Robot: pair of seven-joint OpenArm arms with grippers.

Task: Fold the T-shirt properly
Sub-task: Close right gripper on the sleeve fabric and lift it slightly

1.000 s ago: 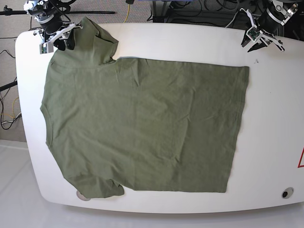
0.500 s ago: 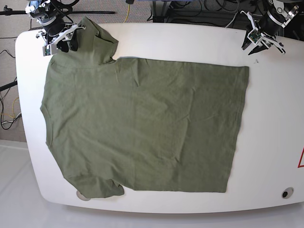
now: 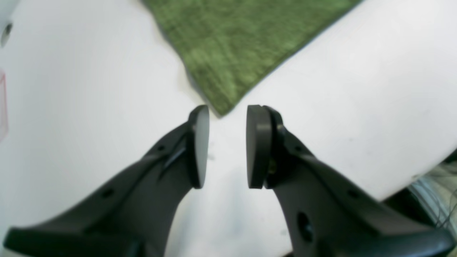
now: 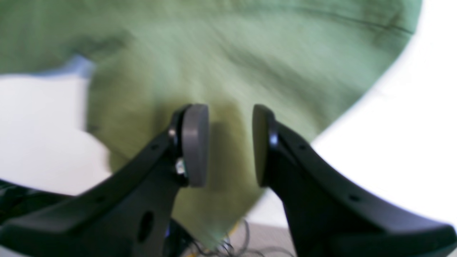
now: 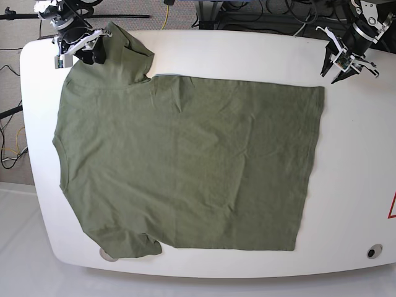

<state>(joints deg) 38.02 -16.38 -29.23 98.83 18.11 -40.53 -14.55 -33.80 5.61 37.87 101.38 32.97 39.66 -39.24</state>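
The olive-green T-shirt [image 5: 185, 164] lies spread flat on the white table [image 5: 247, 55], neck side to the left and hem to the right. One sleeve [image 5: 127, 55] points to the far left corner, the other [image 5: 124, 244] to the near edge. My right gripper [image 5: 86, 55] hovers open at the far sleeve; in the right wrist view its fingers [image 4: 194, 142] stand apart over the green cloth [image 4: 250, 53], gripper [image 4: 228, 110]. My left gripper [image 5: 334, 71] is open just beyond the hem's far corner [image 3: 219, 107], gripper [image 3: 227, 110], with bare table between the pads.
Cables and stands run behind the table's far edge. A round grommet [image 5: 373, 251] sits at the near right corner and a red mark [image 5: 392, 207] at the right edge. A small disc [image 5: 106, 255] peeks from under the near sleeve.
The left gripper has shifted right and slightly nearer, its jaws a little wider. The right gripper has edged to the right over the sleeve. The shirt has not moved.
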